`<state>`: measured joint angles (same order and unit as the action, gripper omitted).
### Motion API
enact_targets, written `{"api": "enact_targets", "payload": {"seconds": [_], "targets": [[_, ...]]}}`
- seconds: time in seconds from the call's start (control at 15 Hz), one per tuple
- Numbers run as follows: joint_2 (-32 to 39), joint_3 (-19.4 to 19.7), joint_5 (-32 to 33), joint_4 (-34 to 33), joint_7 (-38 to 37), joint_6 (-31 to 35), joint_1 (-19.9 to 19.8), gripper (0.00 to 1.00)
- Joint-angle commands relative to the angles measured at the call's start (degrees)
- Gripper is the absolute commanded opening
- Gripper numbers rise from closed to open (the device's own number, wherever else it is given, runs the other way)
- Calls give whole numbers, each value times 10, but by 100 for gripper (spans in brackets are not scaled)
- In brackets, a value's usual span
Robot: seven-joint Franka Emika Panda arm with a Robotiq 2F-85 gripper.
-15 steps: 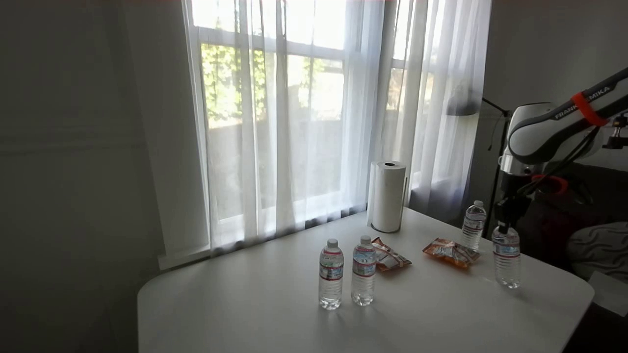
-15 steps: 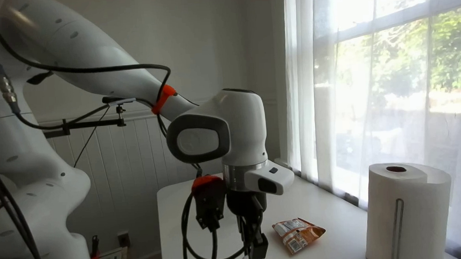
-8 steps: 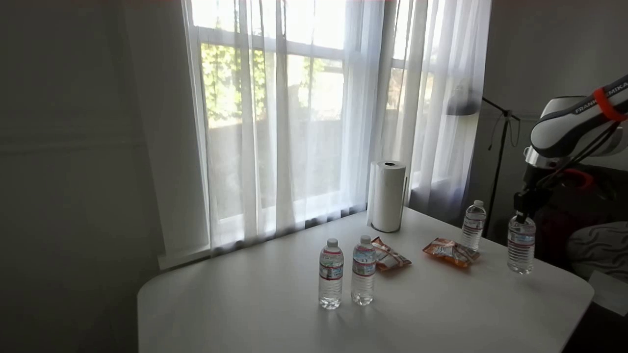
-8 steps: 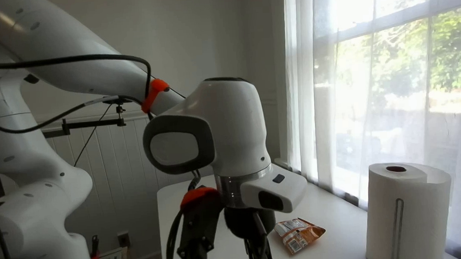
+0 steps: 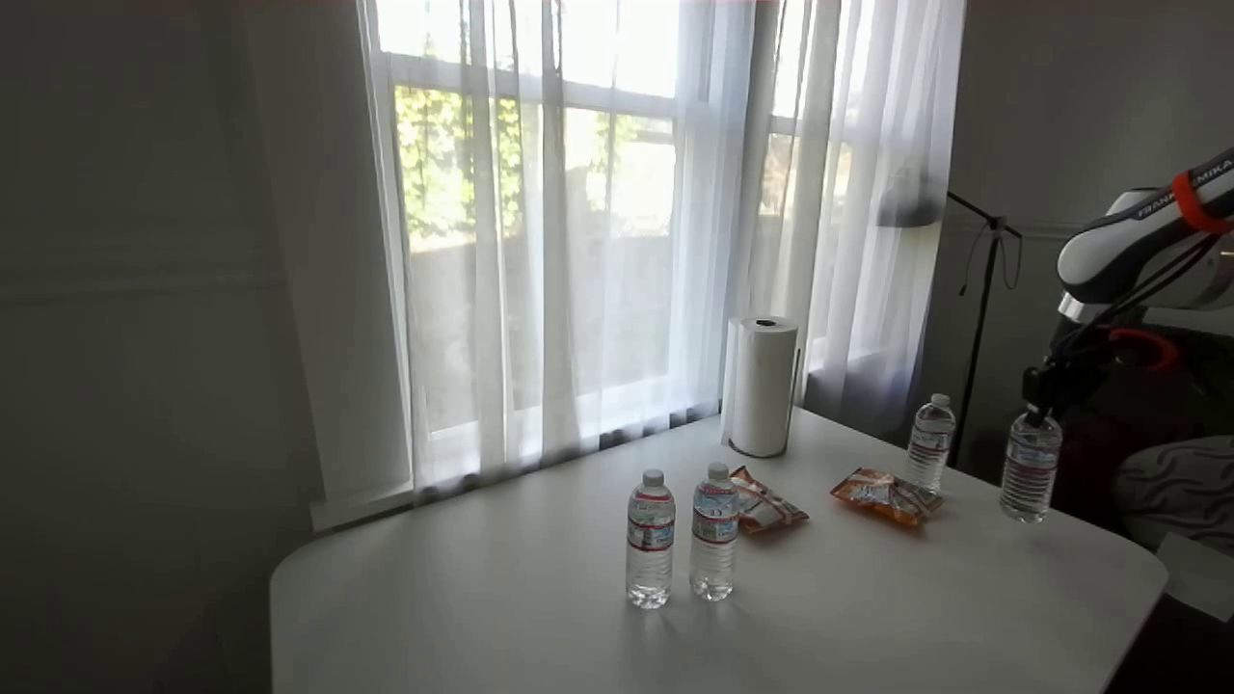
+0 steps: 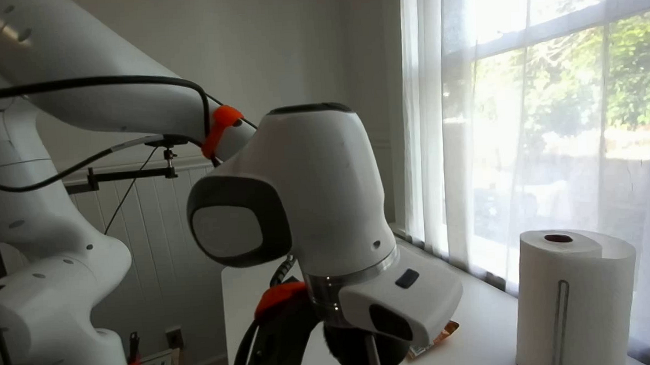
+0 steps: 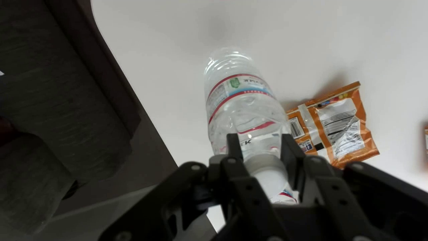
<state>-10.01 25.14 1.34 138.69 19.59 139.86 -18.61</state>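
Note:
My gripper [image 7: 261, 147] is shut around the neck of a clear water bottle [image 7: 241, 90], just below its white cap, in the wrist view. In an exterior view the gripper [image 5: 1037, 414] comes down on the top of that bottle [image 5: 1030, 472], which leans slightly and appears raised off the table near its right edge. Close by stand another water bottle [image 5: 930, 445] and an orange snack bag [image 5: 885, 495]. The bag [image 7: 336, 129] lies right of the held bottle in the wrist view. Elsewhere, an exterior view shows the robot hand [image 6: 401, 300] but cuts off the fingers.
Two more bottles stand upright side by side, one [image 5: 651, 540] left of the other [image 5: 714, 535], with a second snack bag [image 5: 768, 501] behind them. A paper towel roll [image 5: 762, 386] stands by the window. The white table's edge [image 7: 133, 90] runs along the wrist view's left.
The gripper has carried the bottle up and toward the right side of the exterior view, and the bottle has tipped a little. The other bottles and bags have stayed put.

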Motion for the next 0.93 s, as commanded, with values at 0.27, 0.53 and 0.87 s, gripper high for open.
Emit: {"api": "enact_targets", "payload": {"seconds": [0.27,0.53,0.87], "targets": [[71,5,-99,-39,9,37,-8,8],[95,0,-112,-50,2,38,-17,8],[92,-5,-95,-55,-16,37,-23,73]]}}
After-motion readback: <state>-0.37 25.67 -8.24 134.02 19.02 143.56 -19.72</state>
